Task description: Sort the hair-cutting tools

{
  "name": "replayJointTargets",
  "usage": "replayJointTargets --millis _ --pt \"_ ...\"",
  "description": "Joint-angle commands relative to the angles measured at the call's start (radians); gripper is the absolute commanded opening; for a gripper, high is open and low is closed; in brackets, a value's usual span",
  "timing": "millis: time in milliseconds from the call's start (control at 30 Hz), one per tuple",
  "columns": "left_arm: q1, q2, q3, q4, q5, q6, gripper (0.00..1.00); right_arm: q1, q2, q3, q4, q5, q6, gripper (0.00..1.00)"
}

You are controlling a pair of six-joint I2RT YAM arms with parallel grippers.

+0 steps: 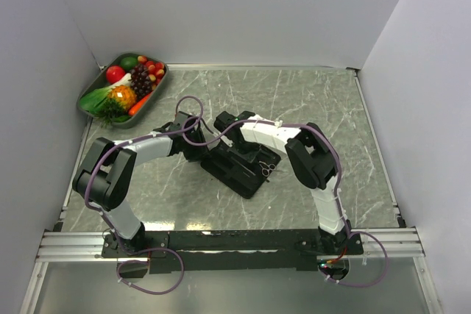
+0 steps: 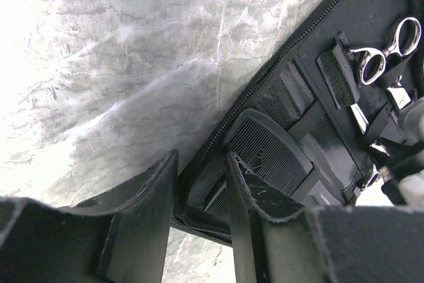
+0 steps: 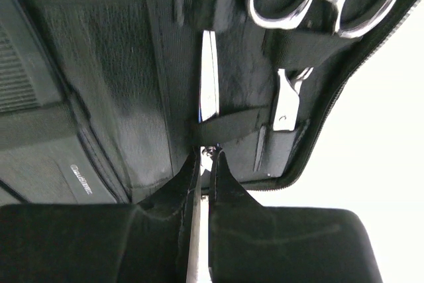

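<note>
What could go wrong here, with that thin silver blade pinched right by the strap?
The right gripper pinches the silver blade by its thin edge, so it might twist or slip out. The elastic strap crosses the blade and could snag, dragging the case. The left gripper only straddles the case's rim, so the case may shift.

Grey-green marbled table, two things lying on it

The table (image 1: 316,108) is a stone-patterned slab veined in white, closed in by pale walls at its far, left and right edges. In the far left corner sits a grey oval tray (image 1: 87,90) heaped with fruit and vegetables, its long side running slantwise to the corner. Near the middle of the table, a little toward the near edge, a black zipped pouch (image 1: 243,180) lies opened out flat, turned at an angle to the table edges. Along the near edge runs a black mounting plate (image 1: 235,240) on aluminium rails.
</note>
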Motion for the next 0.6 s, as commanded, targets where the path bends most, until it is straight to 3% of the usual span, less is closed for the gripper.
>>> replayJointTargets --millis 0,267,333,433,567 --pt "-0.027 0.014 -0.002 -0.058 -0.013 -0.012 0.41 0.009 0.077 0.059 0.190 -0.079 0.064 0.00" --pt "-0.027 0.003 -0.017 -0.062 -0.014 -0.010 0.41 0.009 0.056 0.056 0.310 -0.103 0.050 0.01" --pt "-0.027 0.003 -0.017 -0.064 -0.014 -0.010 0.41 0.009 0.028 0.044 0.319 -0.109 0.049 0.07" --pt "-0.027 0.000 -0.014 -0.070 -0.022 -0.009 0.41 0.009 -0.005 0.043 0.290 -0.105 0.044 0.25" --pt "-0.027 0.005 -0.006 -0.073 -0.027 -0.009 0.41 0.007 -0.079 0.061 0.226 -0.090 0.039 0.33"
